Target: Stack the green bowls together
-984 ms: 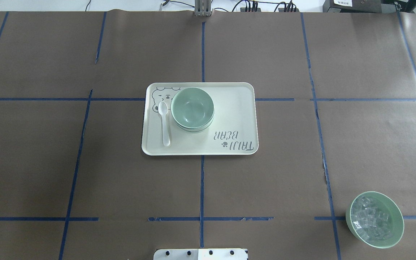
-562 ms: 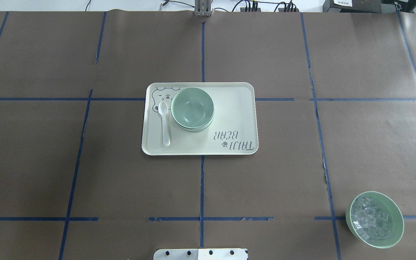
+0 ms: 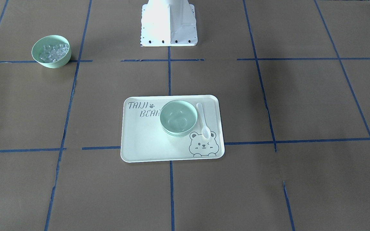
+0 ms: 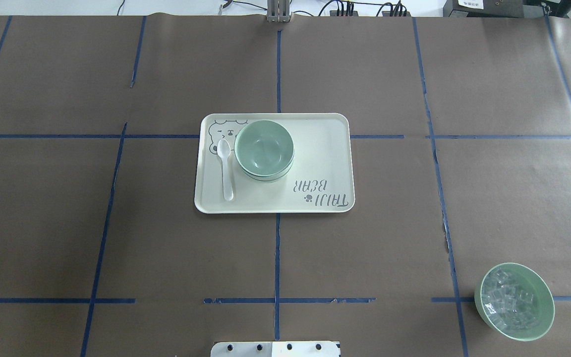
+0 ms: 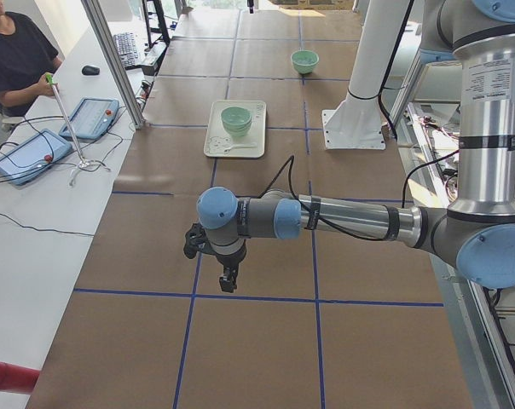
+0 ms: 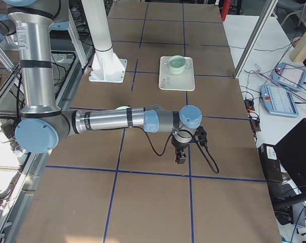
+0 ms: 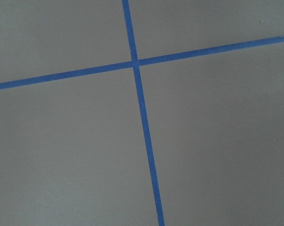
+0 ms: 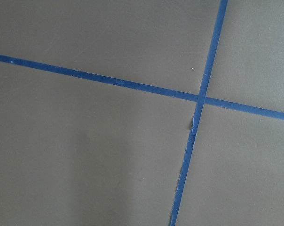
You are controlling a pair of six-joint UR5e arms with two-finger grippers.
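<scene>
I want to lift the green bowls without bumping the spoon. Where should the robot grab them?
I'd pinch the top rim of the green bowls from straight above, across the wall, on the side away from the spoon. They sit upright and open, and that side faces bare tray.

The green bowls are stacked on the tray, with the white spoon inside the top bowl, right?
Not quite: the spoon lies on the tray beside the stacked bowls, not in the top one. The overhead view shows it.
</scene>
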